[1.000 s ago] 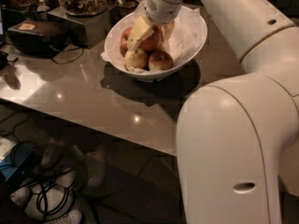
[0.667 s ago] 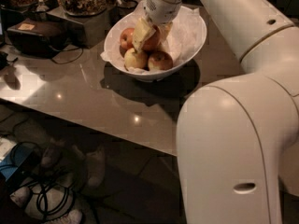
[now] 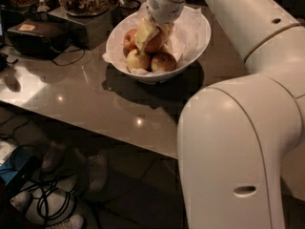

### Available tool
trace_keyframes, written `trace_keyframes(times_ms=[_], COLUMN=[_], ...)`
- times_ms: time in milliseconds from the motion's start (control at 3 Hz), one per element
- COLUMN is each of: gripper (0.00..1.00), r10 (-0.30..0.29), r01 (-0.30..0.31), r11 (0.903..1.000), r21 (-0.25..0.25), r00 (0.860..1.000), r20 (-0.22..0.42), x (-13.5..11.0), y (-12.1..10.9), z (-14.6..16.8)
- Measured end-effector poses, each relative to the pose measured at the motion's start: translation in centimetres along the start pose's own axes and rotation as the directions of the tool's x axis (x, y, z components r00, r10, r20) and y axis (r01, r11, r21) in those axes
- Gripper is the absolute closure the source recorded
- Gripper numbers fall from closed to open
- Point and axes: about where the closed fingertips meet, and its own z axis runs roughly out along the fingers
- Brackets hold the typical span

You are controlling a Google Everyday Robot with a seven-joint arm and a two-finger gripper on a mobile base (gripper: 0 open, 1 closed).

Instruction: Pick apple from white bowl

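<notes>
The white bowl [image 3: 190, 42] stands on the table, lined with crumpled white paper, with several apples in it. My gripper [image 3: 155, 32] reaches down into the bowl from above. Its pale fingers [image 3: 144, 34] sit on either side of the apple [image 3: 155, 44], a deep red one at the middle of the pile, and close on it. A smaller red apple [image 3: 129, 38] lies to its left. A yellow-green blushed apple [image 3: 138, 60] and a reddish apple [image 3: 163, 62] lie in front. The apple's top is hidden by the gripper.
My white arm [image 3: 238, 142] fills the right side and hides the table there. Black trays of snacks [image 3: 86, 4] and a dark box with a cable [image 3: 33, 35] stand at the back left. The grey table [image 3: 95, 99] ends at a front edge, with cables and shoes [image 3: 52, 194] on the floor below.
The gripper has stayed in the bowl over the same apple, with only a slight shift. The other apples and the bowl have not moved.
</notes>
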Motion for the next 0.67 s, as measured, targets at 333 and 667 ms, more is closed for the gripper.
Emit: trace_keyframes(times_ms=[333, 667], gripper=[1.0, 1.0], r10=[-0.067, -0.175], r01=[0.07, 0.193], r11=[0.9972, 0.9792], r21=[-0.024, -0.061], r00=[0.992, 0.959], r20=[0.104, 0.224], x=[0.8, 1.9], y=[0.6, 2.8], z=[-3.1, -6.9])
